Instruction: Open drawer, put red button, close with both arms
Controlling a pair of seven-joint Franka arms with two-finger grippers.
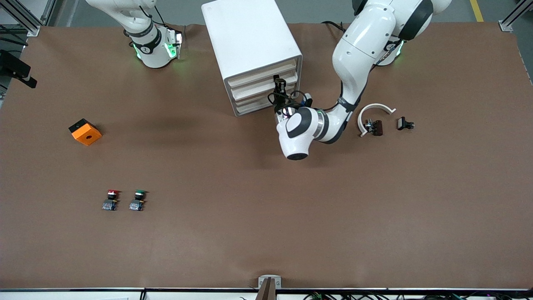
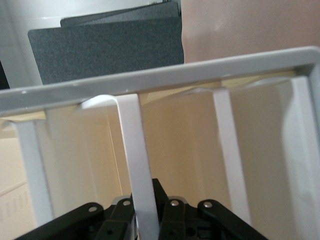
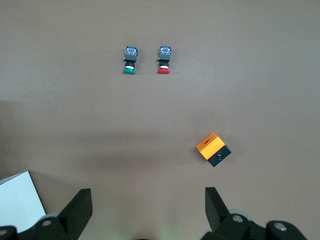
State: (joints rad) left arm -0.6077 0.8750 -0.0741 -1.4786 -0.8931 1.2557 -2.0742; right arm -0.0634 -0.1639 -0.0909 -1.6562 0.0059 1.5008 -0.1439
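Red button (image 1: 111, 199) sits beside the green button (image 1: 138, 199) on the brown surface (image 1: 250, 208), well apart from both jaws. Left gripper (image 1: 280, 85) has its jaws clamped on a drawer (image 1: 266, 85) handle, starting to pull. Right gripper (image 3: 148, 207) waits, jaws wide and empty.

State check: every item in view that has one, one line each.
White four-drawer cabinet: gripped drawer slightly open, the others shut.
Left gripper: shut on the handle of a cream-fronted drawer.
Right gripper: open, empty, arm waiting above the table.
Red-capped pushbutton switch: lying on the table, untouched.
Green-capped pushbutton switch: lying beside it, untouched.
Orange block with a black face: resting on the table.
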